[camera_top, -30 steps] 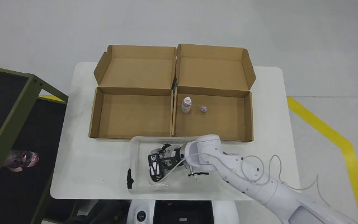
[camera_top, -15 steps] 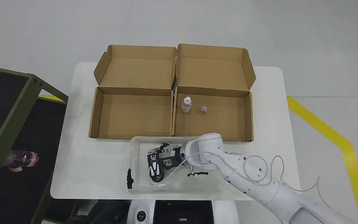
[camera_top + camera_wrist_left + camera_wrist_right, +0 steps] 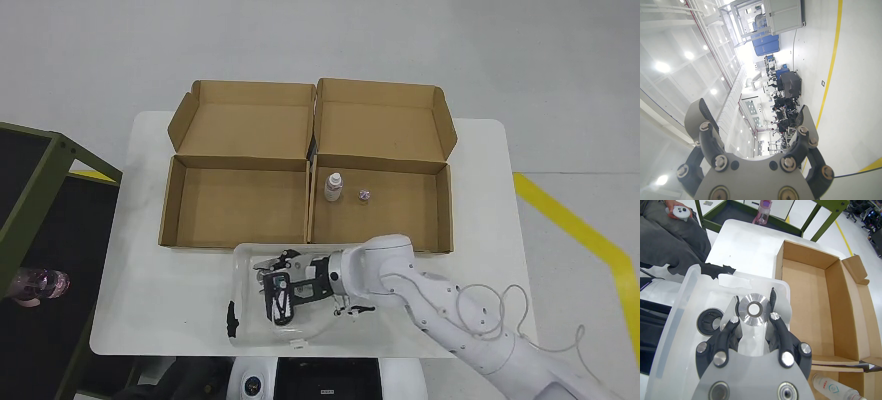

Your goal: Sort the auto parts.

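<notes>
Silver flanged part (image 3: 745, 310) with a round hole through its middle is clamped between the fingers of the right gripper (image 3: 755, 297), above the clear plastic bin (image 3: 677, 313) at the near edge of the table (image 3: 140, 300). A dark-rimmed bushing (image 3: 709, 321) lies in the bin. Beyond the bin two open cardboard boxes stand side by side, the left box (image 3: 235, 205) and the right box (image 3: 400, 215), which holds a small white bottle (image 3: 333, 186) and a tiny part (image 3: 365, 195) (too small to identify). The left gripper (image 3: 753, 111) points out into the hall, fingers spread wide.
</notes>
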Robot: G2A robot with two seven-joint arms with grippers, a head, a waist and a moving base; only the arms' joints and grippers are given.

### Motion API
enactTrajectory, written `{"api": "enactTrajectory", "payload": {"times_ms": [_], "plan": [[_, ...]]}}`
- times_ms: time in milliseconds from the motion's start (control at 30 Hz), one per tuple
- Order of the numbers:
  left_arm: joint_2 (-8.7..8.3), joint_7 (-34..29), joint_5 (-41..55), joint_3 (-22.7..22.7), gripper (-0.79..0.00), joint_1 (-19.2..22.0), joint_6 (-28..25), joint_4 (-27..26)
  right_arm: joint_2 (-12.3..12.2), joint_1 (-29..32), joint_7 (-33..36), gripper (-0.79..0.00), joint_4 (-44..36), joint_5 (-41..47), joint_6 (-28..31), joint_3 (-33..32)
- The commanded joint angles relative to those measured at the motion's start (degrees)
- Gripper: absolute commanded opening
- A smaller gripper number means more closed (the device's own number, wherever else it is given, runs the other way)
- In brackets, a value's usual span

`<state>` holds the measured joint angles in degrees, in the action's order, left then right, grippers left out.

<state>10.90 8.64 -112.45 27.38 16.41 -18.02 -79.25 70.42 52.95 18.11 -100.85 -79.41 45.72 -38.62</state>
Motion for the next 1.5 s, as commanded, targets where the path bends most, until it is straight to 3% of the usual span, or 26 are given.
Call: {"api": "enactTrajectory", "payload": {"times_ms": [0, 733, 1100, 1467], "plan": [[0.00, 0.00, 0.00, 0.00, 0.000, 0.00, 0.00, 0.00, -0.09, 0.23, -1.05, -0.785, -0.53, 0.22, 0.08, -0.65], [0.00, 0.00, 0.00, 0.00, 0.000, 0.00, 0.00, 0.00, -0.67, -1.24, -7.36, -0.785, -6.43, 4.23, -0.26, -9.27], [0.00, 0.00, 0.00, 0.00, 0.000, 0.00, 0.00, 0.00, -0.33, -2.30, -9.35, -0.785, -2.29, 6.81, -2.02, -10.99], [0.00, 0.00, 0.00, 0.00, 0.000, 0.00, 0.00, 0.00, 1.69, -7.81, -8.52, -0.785, 6.44, 8.63, -5.78, -7.82]]}}
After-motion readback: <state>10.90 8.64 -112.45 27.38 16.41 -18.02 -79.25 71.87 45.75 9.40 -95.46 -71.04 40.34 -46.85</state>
